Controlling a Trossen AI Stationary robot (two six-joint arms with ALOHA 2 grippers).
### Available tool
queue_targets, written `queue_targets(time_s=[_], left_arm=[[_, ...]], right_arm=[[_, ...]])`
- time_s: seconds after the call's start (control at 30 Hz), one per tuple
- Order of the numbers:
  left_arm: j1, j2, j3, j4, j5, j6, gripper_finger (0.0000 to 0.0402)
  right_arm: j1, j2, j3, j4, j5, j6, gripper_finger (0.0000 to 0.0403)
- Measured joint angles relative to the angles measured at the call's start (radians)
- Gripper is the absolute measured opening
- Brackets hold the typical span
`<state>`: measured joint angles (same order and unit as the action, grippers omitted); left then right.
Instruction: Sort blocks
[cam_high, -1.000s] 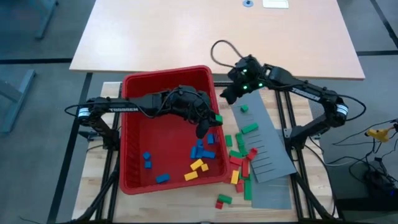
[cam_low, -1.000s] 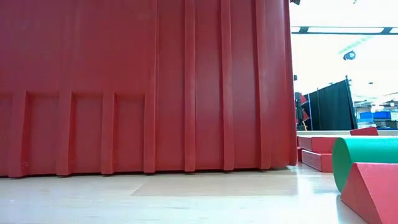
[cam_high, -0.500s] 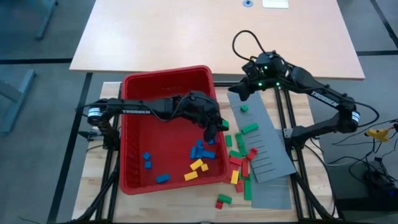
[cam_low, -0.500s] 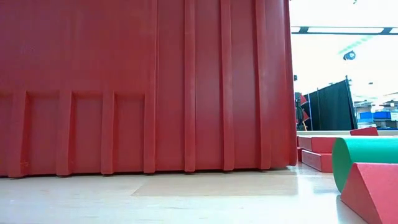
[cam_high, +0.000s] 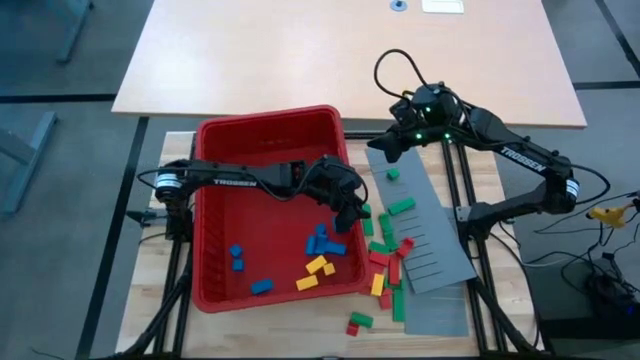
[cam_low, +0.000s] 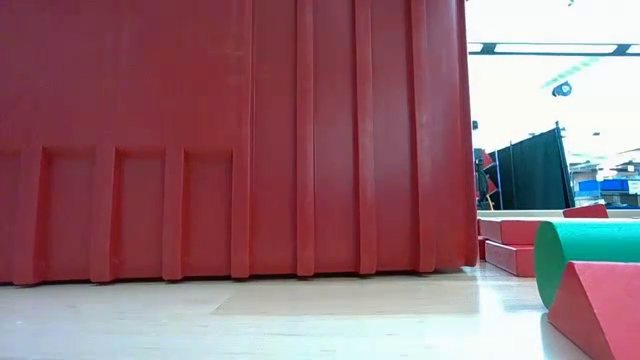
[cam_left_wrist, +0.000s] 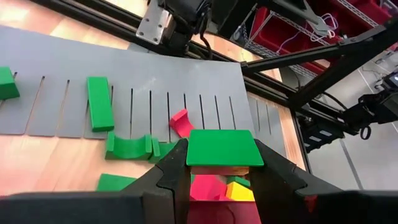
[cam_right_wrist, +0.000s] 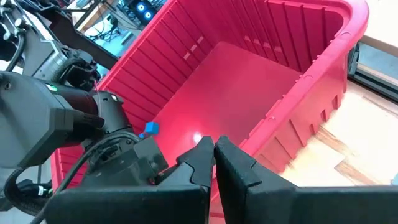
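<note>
- Red bin (cam_right_wrist: 261, 74): moulded plastic, ribbed walls, smooth floor with a soft sheen.
- Green block (cam_left_wrist: 222, 147): smooth, matt-looking flat face, clamped between matt black left gripper (cam_left_wrist: 217, 171) fingers.
- Grey slotted panel (cam_left_wrist: 74, 74): flat, matt, thin cut slits.
- Table top (cam_low: 300, 320): pale wood with visible grain, lightly glossy.
- Large desk (cam_high: 300, 50): smooth light wood-look surface.
- Right gripper (cam_right_wrist: 214, 155): matt black, hard plastic look.
- Frame rails (cam_left_wrist: 93, 14): dark metal.

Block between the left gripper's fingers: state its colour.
Green block, clearest in the left wrist view.
</note>
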<state>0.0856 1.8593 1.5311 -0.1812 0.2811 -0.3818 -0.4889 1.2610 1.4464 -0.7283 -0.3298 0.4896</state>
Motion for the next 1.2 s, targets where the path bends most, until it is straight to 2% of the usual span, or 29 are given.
queue_targets(time_s=[0.1,0.13,0.33,0.47,0.6,0.83,0.97,1.2], left_arm=[[0.0,0.0,0.0,-0.007,0.001,-0.004,0.0114],[0.0,0.0,0.0,-0.005,0.002,0.002,0.0129],[-0.002,-0.01,0.0,-0.009,0.009,0.03,0.0288],[-0.001,-0.015,0.0,-0.009,0.02,0.034,0.0343],[-0.001,-0.039,0.0,-0.031,0.017,0.045,0.0348],[0.005,-0.138,0.014,-0.072,0.017,0.072,0.032],[0.011,-0.181,0.013,-0.214,0.012,0.13,0.0314],[0.053,-0.268,0.013,-0.584,-0.084,0.257,0.0313]], right_arm=[[0.0,0.0,0.0,0.001,0.0,0.0,0.0],[0.0,0.0,0.0,0.0,0.0,-0.001,0.0],[0.0,0.0,0.0,0.0,0.0,-0.009,0.0],[0.0,0.0,0.0,0.0,0.0,-0.015,0.0],[0.0,0.0,0.0,0.0,0.0,-0.027,0.0],[0.0,0.001,0.0,0.0,0.0,-0.04,0.0],[0.0,0.001,0.0,0.0,0.009,-0.049,0.0],[0.0,0.001,0.0,-0.001,0.016,-0.07,0.0]])
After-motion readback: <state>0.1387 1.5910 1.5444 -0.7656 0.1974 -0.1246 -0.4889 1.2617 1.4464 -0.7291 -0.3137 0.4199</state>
